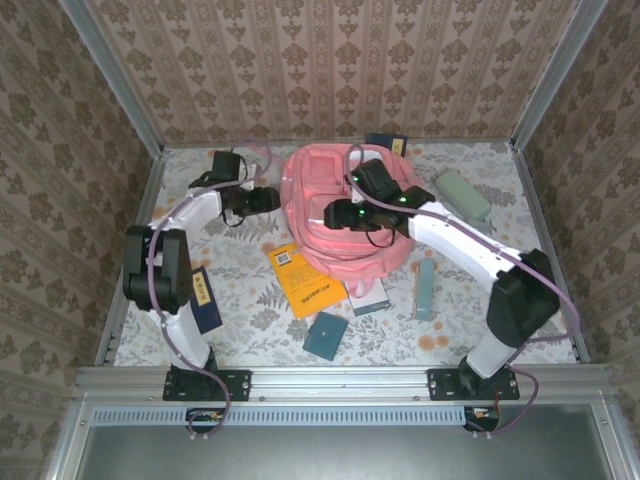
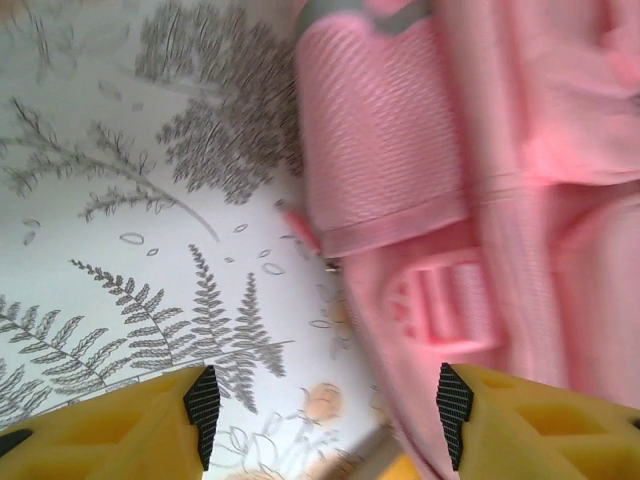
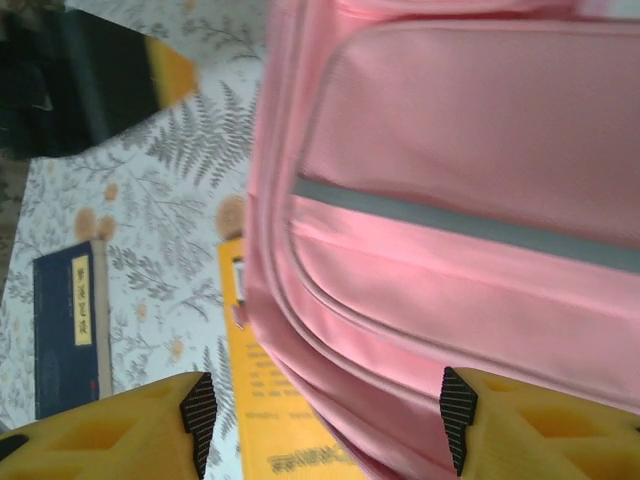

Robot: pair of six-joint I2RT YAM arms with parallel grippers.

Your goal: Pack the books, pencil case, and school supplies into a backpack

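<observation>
Plainly, both sets of jaws stand apart with nothing pinched between them. In the left wrist view the left gripper (image 2: pixel 325 405) has its yellow fingers spread. One black pad is over the fern-print table (image 2: pixel 120 300) and the other is over pink fabric; whether that pad touches the fabric cannot be told. The right gripper (image 3: pixel 325 420) is spread about as wide and hangs above the backpack (image 3: pixel 460 200), near its lower seam.

From above, the backpack (image 1: pixel 345 215) lies mid-table toward the far edge. The left gripper (image 1: pixel 262 200) is at its left side and the right gripper (image 1: pixel 335 215) is over its middle.

The orange-yellow book (image 1: pixel 305 282) lies against the backpack's near left side and has a small code square on its cover. The right wrist view shows lines of print on it (image 3: pixel 270 400), too blurred to read. The navy book (image 3: pixel 70 330) has a yellow label strip with vertical characters, also unreadable. From above it (image 1: pixel 205 300) sits by the left edge beside the left arm.

The right wrist view brings out the grey stripe (image 3: pixel 450 225) across the backpack's pocket, and the left wrist view a pink buckle (image 2: pixel 445 300). The overhead view takes in the pencil case (image 1: pixel 462 193) toward the far right corner, the slim box (image 1: pixel 425 288) right of the backpack, and the dark-teal pad (image 1: pixel 326 335) near the near edge.
</observation>
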